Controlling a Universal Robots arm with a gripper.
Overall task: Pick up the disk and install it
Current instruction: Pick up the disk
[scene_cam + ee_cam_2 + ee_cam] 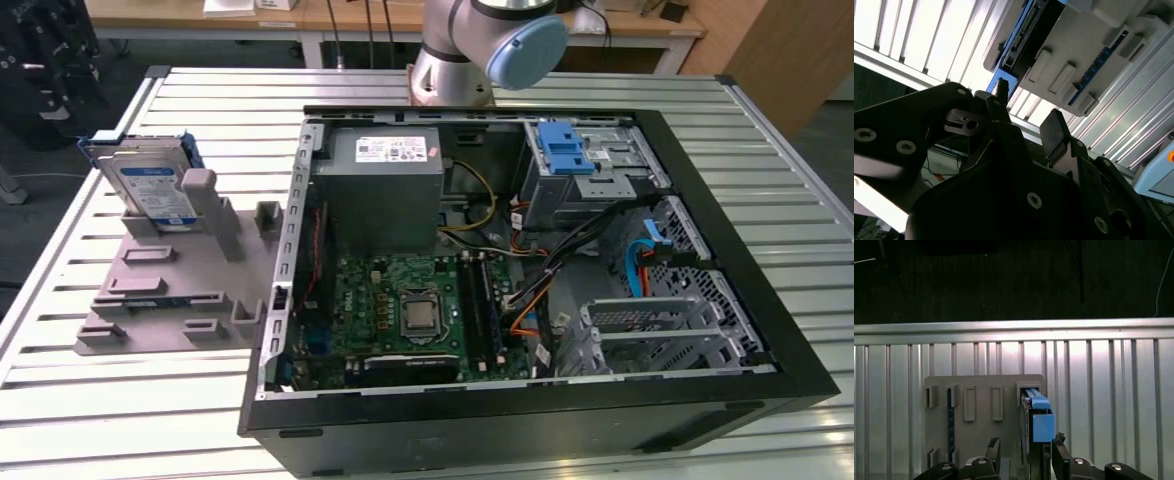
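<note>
The disk (147, 182) stands on edge in a grey holder (174, 300) on the slatted table, at the exterior view's left, beside the open computer case (534, 400). It is silver with a blue-and-white label and blue rails. In the first wrist view I look down on the disk's blue rail (1037, 416) in the holder (979, 390). My gripper (1025, 449) hangs above it, open, one black finger (993, 447) on each side of the disk's line, nothing held. In the second wrist view the gripper (1029, 112) is apart from the disk (1021, 42).
Inside the case are a grey power supply (387, 180), a green motherboard (414, 305), and a metal drive cage with a blue latch (567, 150) at the back right. Loose cables (587, 250) cross the case. The arm's base (474, 50) stands behind it.
</note>
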